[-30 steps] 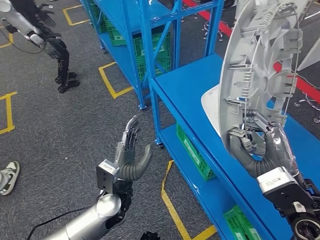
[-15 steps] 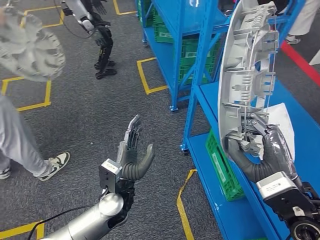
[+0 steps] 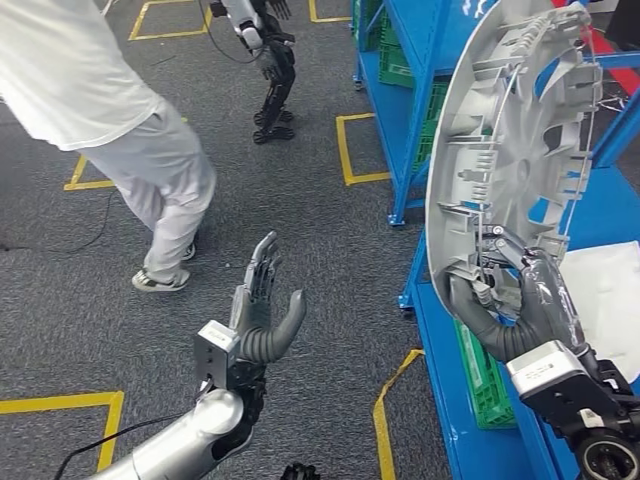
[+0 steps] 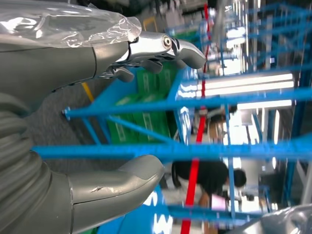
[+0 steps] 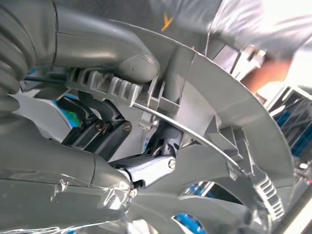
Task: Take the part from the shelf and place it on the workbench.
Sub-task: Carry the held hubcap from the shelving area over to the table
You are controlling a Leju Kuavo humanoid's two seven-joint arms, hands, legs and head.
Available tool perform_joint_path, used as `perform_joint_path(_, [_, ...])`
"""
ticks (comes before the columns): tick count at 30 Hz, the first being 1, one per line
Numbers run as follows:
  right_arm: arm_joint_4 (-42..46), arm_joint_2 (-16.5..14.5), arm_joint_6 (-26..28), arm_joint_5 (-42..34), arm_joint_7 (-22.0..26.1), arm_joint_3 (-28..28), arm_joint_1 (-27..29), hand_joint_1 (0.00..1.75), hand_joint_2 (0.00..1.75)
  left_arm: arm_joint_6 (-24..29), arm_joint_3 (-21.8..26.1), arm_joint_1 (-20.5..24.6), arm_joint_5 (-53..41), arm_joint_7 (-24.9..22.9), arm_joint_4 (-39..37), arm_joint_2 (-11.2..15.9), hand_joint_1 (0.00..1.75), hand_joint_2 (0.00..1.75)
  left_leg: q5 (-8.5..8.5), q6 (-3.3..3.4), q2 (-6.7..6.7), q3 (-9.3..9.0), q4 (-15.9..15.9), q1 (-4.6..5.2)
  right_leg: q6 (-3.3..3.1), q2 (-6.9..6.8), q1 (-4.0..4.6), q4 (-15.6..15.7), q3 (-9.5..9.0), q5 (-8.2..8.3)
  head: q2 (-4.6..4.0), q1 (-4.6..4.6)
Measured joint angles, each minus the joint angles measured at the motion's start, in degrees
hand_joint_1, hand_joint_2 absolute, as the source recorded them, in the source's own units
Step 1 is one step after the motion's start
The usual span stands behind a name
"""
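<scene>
Right robot hand [image 3: 528,300] clamped on the lower rim of the grey plastic part [image 3: 506,150], thumb under the edge, fingers [image 5: 110,129] hooked into the ribbed inner side. Part held upright in the air, just beside the blue shelf [image 3: 445,330]. Left robot hand [image 3: 260,310] raised, fingers apart, holding nothing. Person in white [image 3: 143,150] walking on the grey floor [image 3: 324,250] beyond.

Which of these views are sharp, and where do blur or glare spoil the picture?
Head view: mostly sharp on the grey part and both hands, the walking person slightly smeared. Left wrist view: left hand crisp, blue shelf soft, ceiling lights blown out. Right wrist view: right hand and part clear, the far corner overexposed.
</scene>
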State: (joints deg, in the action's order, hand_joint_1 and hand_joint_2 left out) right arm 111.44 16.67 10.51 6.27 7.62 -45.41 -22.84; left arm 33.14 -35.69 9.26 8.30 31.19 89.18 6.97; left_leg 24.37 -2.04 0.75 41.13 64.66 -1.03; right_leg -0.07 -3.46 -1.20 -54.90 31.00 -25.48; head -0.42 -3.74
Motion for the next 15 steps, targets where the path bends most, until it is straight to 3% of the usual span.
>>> perform_joint_path(2, [-0.01,-0.10,-0.01,-0.04,-0.02,-0.01,0.00,1.75,1.75,0.03,0.00,0.06,-0.02,0.01,0.00,-0.02,0.00,1.75,-2.59,0.23,1.98,-4.09,-7.55,0.28,0.63,-1.08,0.25,-0.06,-0.39,-0.47,0.00,-0.12])
perform_joint_path(3, [-0.01,-0.15,-0.02,-0.04,-0.01,-0.02,-0.02,1.75,1.75,0.04,0.00,0.09,-0.02,0.02,0.00,-0.03,0.00,1.75,-2.96,0.52,2.44,-5.10,-9.37,0.49,0.97,-1.54,0.41,-0.07,-0.60,-0.69,0.00,-0.07])
perform_joint_path(5, [-0.01,-0.23,-0.05,-0.04,0.03,-0.04,-0.07,1.75,1.75,0.04,0.00,0.09,-0.01,0.04,0.01,-0.02,0.00,1.75,-2.82,1.32,1.45,-5.32,-9.84,0.84,1.63,-2.50,0.46,0.06,-1.08,-1.01,0.00,0.10])
perform_joint_path(8, [-0.02,-0.32,-0.06,-0.04,0.07,-0.05,-0.11,1.75,1.75,0.05,0.00,0.10,-0.03,0.09,0.04,-0.01,0.00,1.75,-2.85,2.24,-0.02,-5.97,-10.37,0.57,2.38,-1.10,-0.09,-0.85,-1.00,-2.26,0.00,0.30])
perform_joint_path(10, [-0.03,-0.32,-0.06,-0.04,0.05,-0.05,-0.11,1.75,1.75,0.06,0.00,0.12,-0.04,0.11,0.04,-0.02,0.00,1.75,-2.86,2.40,-0.33,-6.18,-10.53,0.43,2.43,0.14,-0.28,-1.57,-0.70,-2.84,0.00,0.44])
perform_joint_path(15, [-0.03,-0.32,-0.06,-0.04,0.05,-0.04,-0.11,1.75,1.75,0.05,0.00,0.13,-0.04,0.11,0.04,-0.02,0.00,1.75,-2.86,2.42,-0.34,-6.19,-10.52,0.43,2.43,0.24,-0.29,-1.70,-0.65,-2.91,0.00,0.44])
